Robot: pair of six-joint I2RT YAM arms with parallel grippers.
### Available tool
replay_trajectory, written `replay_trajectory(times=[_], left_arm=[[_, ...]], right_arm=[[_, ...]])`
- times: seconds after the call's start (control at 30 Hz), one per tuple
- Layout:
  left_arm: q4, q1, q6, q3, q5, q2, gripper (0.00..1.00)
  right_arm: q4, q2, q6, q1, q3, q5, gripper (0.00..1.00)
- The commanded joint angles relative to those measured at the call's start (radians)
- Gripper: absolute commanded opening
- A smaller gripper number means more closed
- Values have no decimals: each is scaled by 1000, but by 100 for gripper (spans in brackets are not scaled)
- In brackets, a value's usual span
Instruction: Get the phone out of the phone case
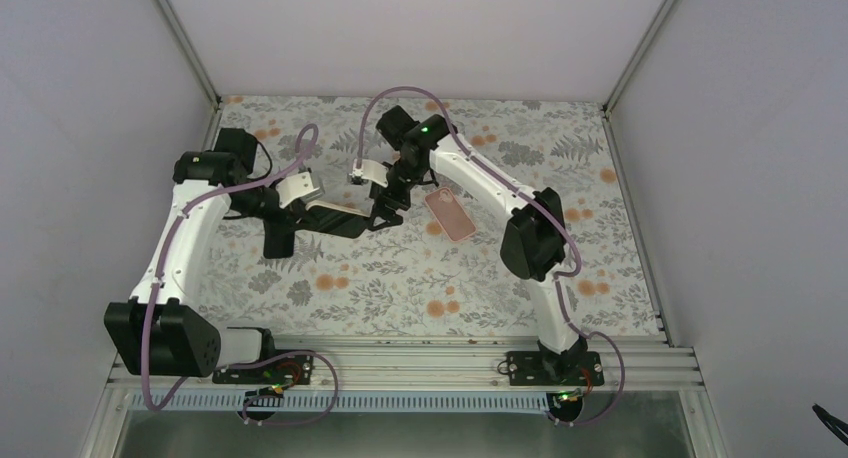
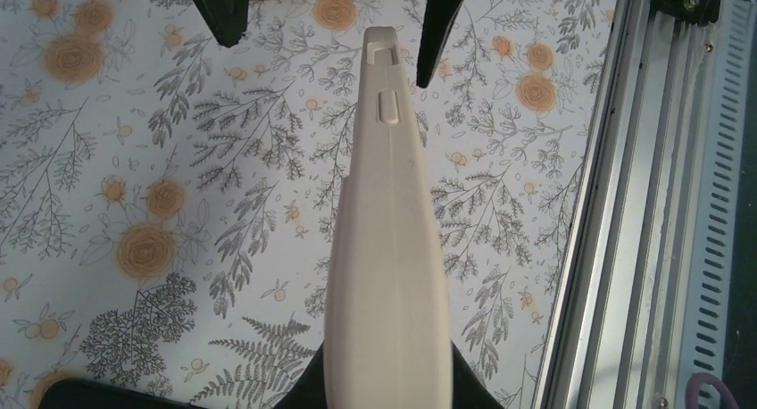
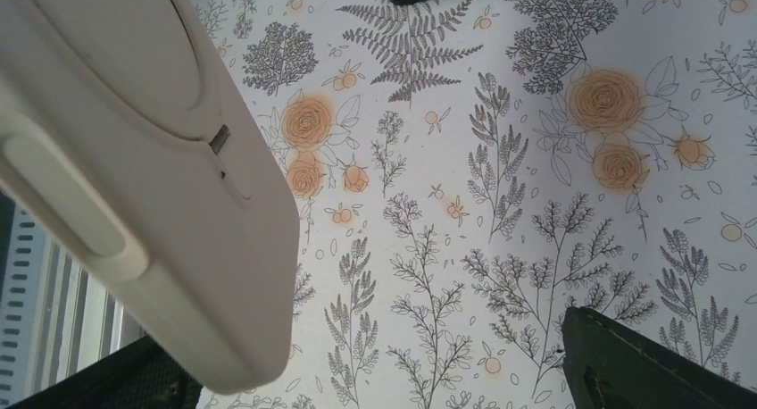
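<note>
Matte cream phone case (image 2: 390, 275); rounded corners; raised oblong buttons.

Two arms counted: left arm (image 1: 180, 238), right arm (image 1: 480, 183). Two grippers counted: left gripper (image 1: 290, 216), right gripper (image 1: 388, 206). One beige case (image 2: 388, 248) counted. One pink flat item (image 1: 450, 216) counted. One table (image 1: 480, 278) counted.

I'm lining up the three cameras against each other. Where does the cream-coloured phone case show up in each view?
Top external: the cream-coloured phone case is left of centre, seen as a dark slab with a pale rim.
Left wrist: the case is central and edge-on, rising from the bottom edge.
Right wrist: the case fills the left side, close up.
Shared landmark: the floral tablecloth lies beneath it in all three.
</note>
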Motion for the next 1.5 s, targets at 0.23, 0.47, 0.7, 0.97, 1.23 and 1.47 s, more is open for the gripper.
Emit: replay_trajectory(times=[0.23,0.47,0.7,0.97,1.23,1.47], left_arm=[[6,-15,8,45,54,-18,2],[6,-41,-4,47,68,-4,2],[7,-75,-19,35,115,11,2],[6,-143,-47,23,133,15,2],[6,-211,-98,35,149,23,2],[6,-245,-136,57,174,32,2]], right_arm=[[-22,53,-55,-34,25,-31,94],[-12,81,-77,-58,47,-23,94],[-2,118,-85,-75,107,2,92],[85,117,-74,-109,128,66,92],[192,138,-42,-164,164,160,93],[261,143,-30,-233,168,214,94]])
